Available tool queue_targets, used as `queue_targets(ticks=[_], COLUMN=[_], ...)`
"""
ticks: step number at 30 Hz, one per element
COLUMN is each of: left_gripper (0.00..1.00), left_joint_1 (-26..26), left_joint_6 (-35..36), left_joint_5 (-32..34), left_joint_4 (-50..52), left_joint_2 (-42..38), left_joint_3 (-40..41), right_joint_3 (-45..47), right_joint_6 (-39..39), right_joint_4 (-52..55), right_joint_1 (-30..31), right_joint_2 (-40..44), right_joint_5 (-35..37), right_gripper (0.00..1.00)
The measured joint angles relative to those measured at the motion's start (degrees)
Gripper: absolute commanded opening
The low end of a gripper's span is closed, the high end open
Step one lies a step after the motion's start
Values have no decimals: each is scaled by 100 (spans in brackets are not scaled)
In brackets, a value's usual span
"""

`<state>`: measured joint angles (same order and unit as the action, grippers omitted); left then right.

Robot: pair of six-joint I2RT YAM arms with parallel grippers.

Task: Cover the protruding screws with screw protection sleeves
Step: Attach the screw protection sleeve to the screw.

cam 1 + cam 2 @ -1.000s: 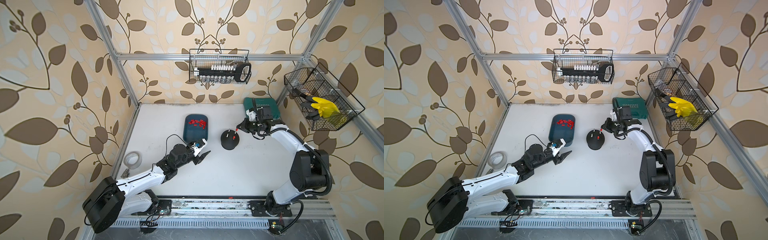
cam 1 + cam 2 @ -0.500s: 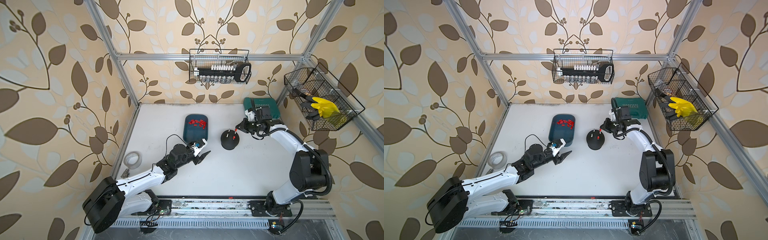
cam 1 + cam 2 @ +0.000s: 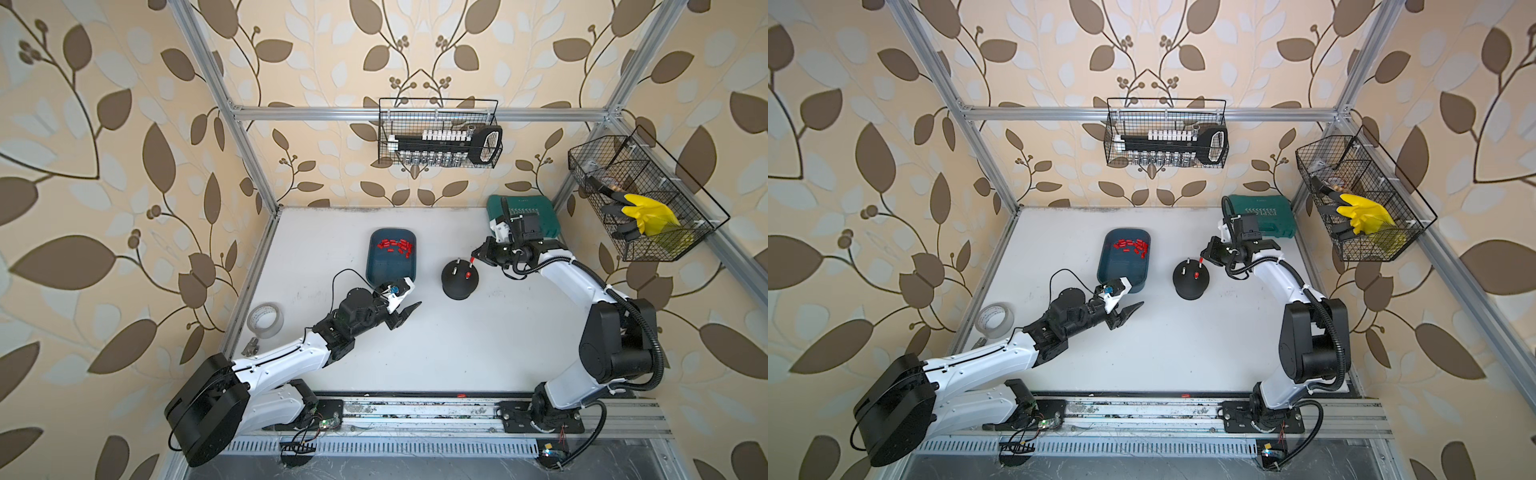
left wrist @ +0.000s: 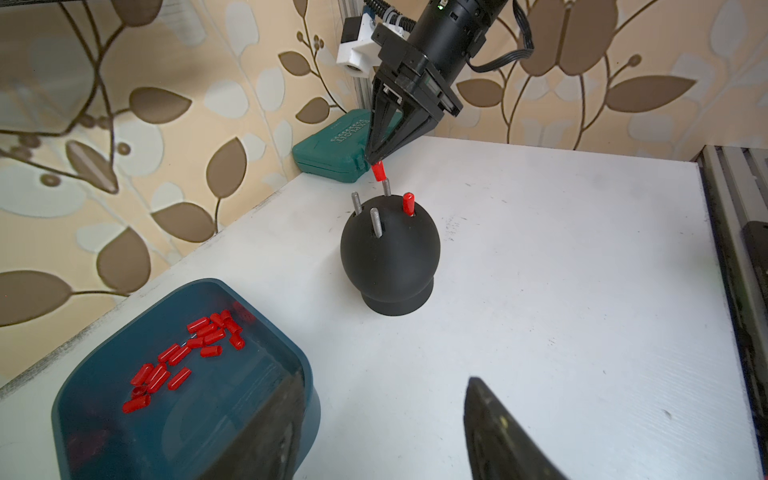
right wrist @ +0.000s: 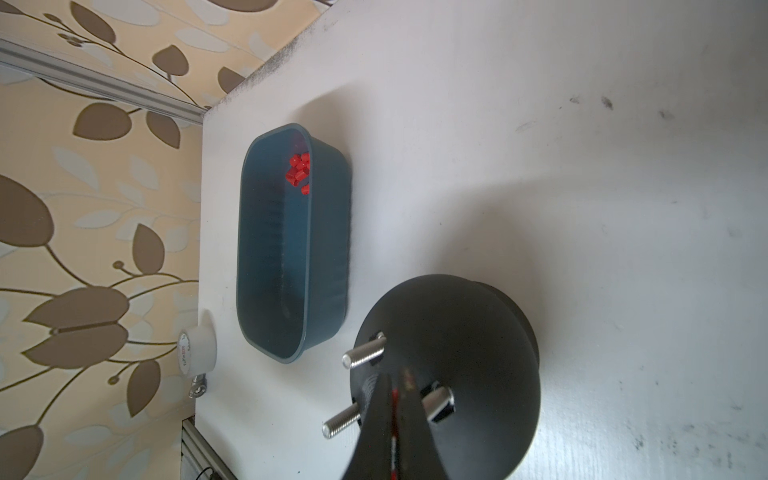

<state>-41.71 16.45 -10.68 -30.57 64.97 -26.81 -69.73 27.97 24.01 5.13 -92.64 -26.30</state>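
Red plastic, thin-walled and tiny, is what we handle. We judge each sleeve (image 4: 378, 171) to weigh next to nothing, to be smooth enough to squirt out of a hard pinch, and to be soft enough to flatten under one, which would close its bore. Our right gripper (image 4: 371, 157) is clenched on one by its upper end, so the lower end hangs free, slightly tilted, right at the tip of the rear screw (image 4: 387, 188). Whether it has started over the thread we cannot tell. That high hold looks right to us: it leaves the bore round and the mouth free to go down the thread, though so short a piece may pivot between the tips if the mouth catches off-centre. The screws look like stiff metal set in a black dome (image 4: 390, 257) on the table (image 4: 561, 291), and we judge the dome heavy enough to sit through a light downward push. A capped screw (image 4: 408, 203) stands beside the rear one, while a bare screw (image 4: 356, 203) and another bare screw (image 4: 376, 222) wait. Spare sleeves (image 4: 183, 353) lie loose in the blue tray (image 4: 266, 345) near the dome. Our left gripper (image 3: 404, 316) hangs released and empty, just beside the tray's end.
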Motion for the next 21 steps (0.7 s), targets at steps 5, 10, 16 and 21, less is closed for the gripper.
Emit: queue_targets(ticks=[5, 10, 16, 21], left_gripper=[63, 63, 63, 63], left_joint_1=[0, 0, 0, 0], left_joint_6=[2, 2, 2, 2], left_joint_5=[0, -2, -2, -2], left_joint_4=[2, 2, 4, 7], left_joint_2=[0, 0, 0, 0], left_joint_3=[0, 0, 0, 0], right_joint_3=[15, 57, 131, 131], right_joint_6=[-50, -114, -238, -334], right_joint_4=[-59, -120, -101, -9], right_joint_1=[59, 116, 179, 264], right_joint_2=[0, 24, 151, 229], right_joint_5=[83, 208, 422, 560], right_gripper=[0, 0, 0, 0])
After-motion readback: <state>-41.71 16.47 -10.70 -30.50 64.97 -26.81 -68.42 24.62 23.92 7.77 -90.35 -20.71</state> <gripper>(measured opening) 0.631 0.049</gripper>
